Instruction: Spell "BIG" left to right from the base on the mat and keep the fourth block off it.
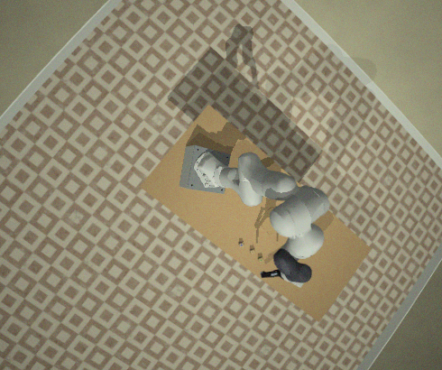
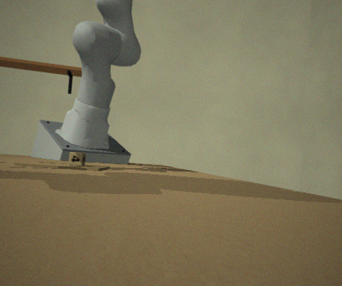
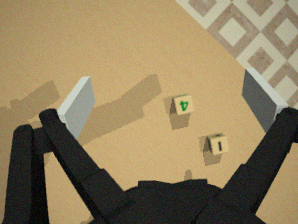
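Observation:
My gripper (image 3: 167,85) is open and empty, with its two pads wide apart above the table. In the wrist view, a wooden block with a green mark like a 4 (image 3: 183,105) lies below and between the pads. A wooden block with a dark "I" (image 3: 218,144) lies nearer the gripper's body, towards the right finger. The top view shows three tiny blocks in a loose slanting line: one block (image 1: 241,244), a second block (image 1: 252,249) and a third block (image 1: 260,258) nearest the gripper. Their letters are unreadable there. The exterior view shows a block with a dark 4-like side mark (image 2: 75,158). I cannot make out the mat or a fourth block.
The wooden table top (image 1: 191,212) (image 2: 176,237) has an edge close beyond the blocks, with patterned floor (image 3: 240,32) past it. The robot's base (image 1: 190,173) (image 2: 47,141) stands at the table's other end. A wall shelf (image 2: 26,64) is behind the base.

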Controlling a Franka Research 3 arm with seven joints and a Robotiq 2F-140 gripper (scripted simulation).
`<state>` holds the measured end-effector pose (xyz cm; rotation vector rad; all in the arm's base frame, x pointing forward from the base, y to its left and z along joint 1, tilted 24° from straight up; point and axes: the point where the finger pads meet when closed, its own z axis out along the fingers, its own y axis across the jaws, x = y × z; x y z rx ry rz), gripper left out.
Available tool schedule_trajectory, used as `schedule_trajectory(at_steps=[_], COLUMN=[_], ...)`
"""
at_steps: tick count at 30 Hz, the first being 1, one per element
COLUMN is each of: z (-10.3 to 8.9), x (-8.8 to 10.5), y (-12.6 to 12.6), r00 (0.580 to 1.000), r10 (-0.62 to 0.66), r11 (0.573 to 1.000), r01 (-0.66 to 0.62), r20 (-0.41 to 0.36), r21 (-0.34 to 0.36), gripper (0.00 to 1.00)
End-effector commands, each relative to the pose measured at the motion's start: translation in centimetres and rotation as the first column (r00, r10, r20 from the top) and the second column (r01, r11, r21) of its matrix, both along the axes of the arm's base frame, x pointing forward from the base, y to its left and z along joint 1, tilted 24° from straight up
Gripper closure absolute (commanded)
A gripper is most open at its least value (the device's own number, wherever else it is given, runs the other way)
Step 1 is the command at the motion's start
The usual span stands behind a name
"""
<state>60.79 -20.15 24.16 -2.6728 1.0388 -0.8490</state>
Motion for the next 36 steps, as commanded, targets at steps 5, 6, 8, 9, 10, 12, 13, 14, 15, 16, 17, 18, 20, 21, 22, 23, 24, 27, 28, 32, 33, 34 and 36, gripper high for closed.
schedule_trajectory(at_steps=[5, 6, 8, 9, 10, 12, 13, 14, 15, 16, 17, 18, 20, 21, 22, 23, 24, 27, 28, 32, 33, 34, 36], z=[5.4, 6.4, 7.1, 7.4, 7.8, 9.1, 9.8, 9.8, 9.8, 10.7, 11.6, 12.1, 12.8, 13.1, 13.5, 13.8, 14.2, 15.1, 15.4, 16.0, 16.6, 17.0, 17.5], x=[0.4, 0.5, 0.5, 0.5, 0.5, 0.5, 0.5, 0.5, 0.5, 0.4, 0.2, 0.1, -0.1, -0.2, -0.4, -0.6, -0.8, -1.5, -1.7, -2.3, -3.0, -3.5, -4.3], y=[0.9, 1.3, 1.6, 1.8, 2.0, 3.0, 3.5, 3.5, 3.5, 4.4, 5.4, 6.1, 7.2, 7.7, 8.3, 8.9, 9.7, 11.9, 12.6, 14.1, 15.7, 16.8, 18.3], r00=[0.991, 0.988, 0.986, 0.985, 0.984, 0.978, 0.975, 0.975, 0.975, 0.970, 0.964, 0.960, 0.953, 0.949, 0.945, 0.941, 0.935, 0.918, 0.912, 0.898, 0.883, 0.870, 0.854], r10=[-0.069, -0.075, -0.078, -0.080, -0.082, -0.088, -0.091, -0.091, -0.091, -0.094, -0.096, -0.096, -0.096, -0.096, -0.095, -0.093, -0.092, -0.083, -0.080, -0.071, -0.060, -0.051, -0.037], r11=[0.998, 0.997, 0.997, 0.997, 0.997, 0.996, 0.996, 0.996, 0.996, 0.996, 0.995, 0.995, 0.995, 0.995, 0.995, 0.995, 0.995, 0.996, 0.996, 0.996, 0.996, 0.996, 0.996], r01=[0.068, 0.074, 0.077, 0.079, 0.081, 0.087, 0.089, 0.089, 0.089, 0.093, 0.095, 0.096, 0.097, 0.097, 0.097, 0.096, 0.096, 0.092, 0.091, 0.087, 0.082, 0.078, 0.072], r20=[-0.119, -0.135, -0.147, -0.152, -0.160, -0.187, -0.201, -0.201, -0.201, -0.225, -0.248, -0.264, -0.288, -0.300, -0.313, -0.326, -0.341, -0.388, -0.403, -0.433, -0.466, -0.490, -0.519], r21=[-0.007, -0.010, -0.012, -0.013, -0.014, -0.016, -0.017, -0.017, -0.017, -0.017, -0.016, -0.015, -0.013, -0.011, -0.009, -0.007, -0.005, 0.005, 0.009, 0.017, 0.027, 0.035, 0.046], gripper=[0.00, 0.00, 0.00, 0.00, 0.00, 0.00, 0.00, 0.00, 0.00, 0.00, 0.00, 0.00, 0.00, 0.00, 0.00, 0.00, 0.00, 0.00, 0.00, 0.00, 0.00, 0.00, 0.00])
